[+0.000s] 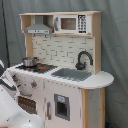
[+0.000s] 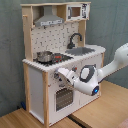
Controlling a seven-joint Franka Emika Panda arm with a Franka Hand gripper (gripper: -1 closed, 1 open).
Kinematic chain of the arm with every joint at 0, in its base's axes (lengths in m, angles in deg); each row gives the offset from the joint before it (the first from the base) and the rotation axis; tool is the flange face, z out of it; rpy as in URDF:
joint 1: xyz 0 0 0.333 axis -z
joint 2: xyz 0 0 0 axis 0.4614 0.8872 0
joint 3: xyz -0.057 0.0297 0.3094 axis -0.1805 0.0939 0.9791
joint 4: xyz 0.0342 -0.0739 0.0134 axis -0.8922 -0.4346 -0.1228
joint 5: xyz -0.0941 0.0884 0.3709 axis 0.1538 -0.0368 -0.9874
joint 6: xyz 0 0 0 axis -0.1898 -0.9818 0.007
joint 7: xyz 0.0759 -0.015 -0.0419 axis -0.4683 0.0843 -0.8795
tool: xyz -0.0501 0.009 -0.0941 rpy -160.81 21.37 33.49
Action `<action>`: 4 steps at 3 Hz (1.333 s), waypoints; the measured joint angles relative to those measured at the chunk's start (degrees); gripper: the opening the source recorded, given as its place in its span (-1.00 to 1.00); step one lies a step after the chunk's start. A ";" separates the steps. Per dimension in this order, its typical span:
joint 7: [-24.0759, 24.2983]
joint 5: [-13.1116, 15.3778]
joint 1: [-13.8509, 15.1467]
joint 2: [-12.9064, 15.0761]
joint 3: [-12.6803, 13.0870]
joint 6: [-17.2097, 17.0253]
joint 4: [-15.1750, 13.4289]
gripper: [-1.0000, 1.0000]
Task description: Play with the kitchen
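I have the gripper [image 2: 64,75] right up at the front panel of the kitchen [image 2: 60,55], at the row of knobs [image 2: 73,70] under the stovetop [image 2: 52,59] in the second exterior view; whether its fingers are spread or pinching a knob I cannot tell, since the wrist and hand body cover the contact. The kitchen stands on a wooden table [image 2: 107,107] against a grey backdrop, filling the middle of both exterior views. My judgement is that play is under way but open-ended: the arm is working the stove controls, while the oven door [image 2: 62,97] looks closed, the black faucet [image 1: 83,57] and grey sink [image 1: 71,74] look untouched, and the small metal pot [image 1: 29,61] sits on the stovetop near the back. In the first exterior view the arm [image 1: 10,95] is only a white mass at the first exterior view's left, masking the oven front. Overhead, the range hood [image 1: 38,29] and the toy microwave [image 1: 71,23] on the upper shelf are well apart from the hand. What stands in the way is the overhanging counter edge just above the knobs.
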 joint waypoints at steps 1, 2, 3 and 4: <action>-0.08 0.00 -0.02 0.01 -0.02 -0.05 0.11 -1.00; -5.43 -0.37 -0.06 0.35 -0.23 0.17 1.37 -1.00; -11.45 -0.37 -0.07 0.46 -0.23 0.21 1.41 -1.00; -18.04 -0.27 -0.09 0.46 -0.23 0.12 1.46 -1.00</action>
